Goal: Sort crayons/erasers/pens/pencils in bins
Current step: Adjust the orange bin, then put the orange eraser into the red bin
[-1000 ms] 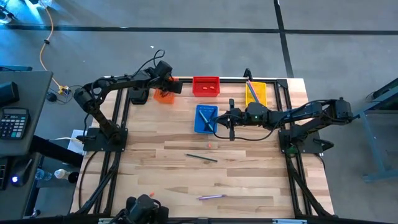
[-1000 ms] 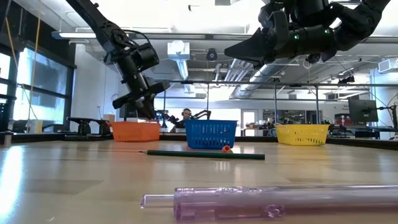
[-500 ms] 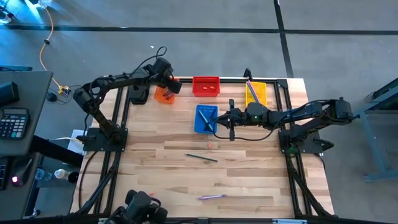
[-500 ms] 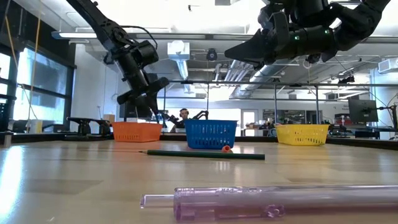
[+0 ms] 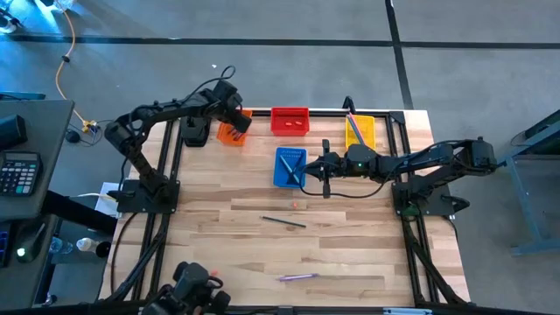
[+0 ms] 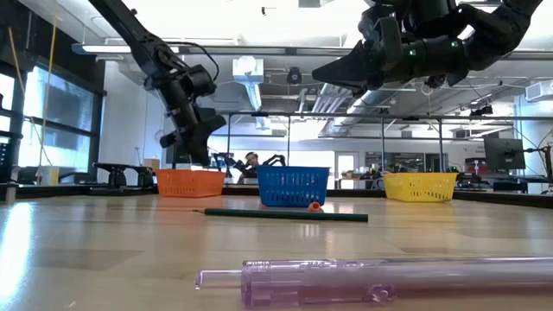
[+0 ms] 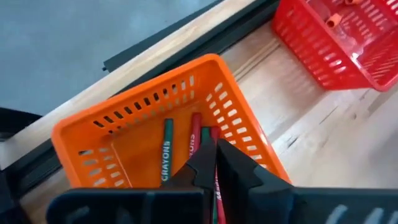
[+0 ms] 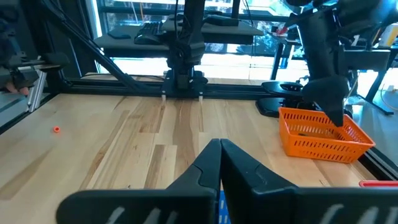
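My left gripper [image 7: 214, 148] hangs shut and empty just above the orange bin [image 5: 231, 133], which holds several crayons [image 7: 166, 149]. My right gripper [image 8: 219, 144] is shut and empty, held level over the blue bin [image 5: 290, 166]. On the bare wood lie a dark pencil [image 5: 284, 221], a purple pen [image 5: 296, 276] near the front edge, and two small erasers [image 5: 296, 205] [image 8: 56, 129]. The red bin [image 7: 323, 43] holds small orange erasers [image 7: 333, 19]. The yellow bin [image 5: 360, 131] holds pens.
The four bins stand along the table's far side, the blue one a little nearer the middle. A black frame rail [image 5: 376, 112] runs behind them. The table's middle and near half hold only the loose pencil, pen and erasers.
My left gripper's fingers stood apart in the earlier low view frames and have now shut above the orange bin. Its wrist has rolled, and it has drifted slightly toward the table's left edge.
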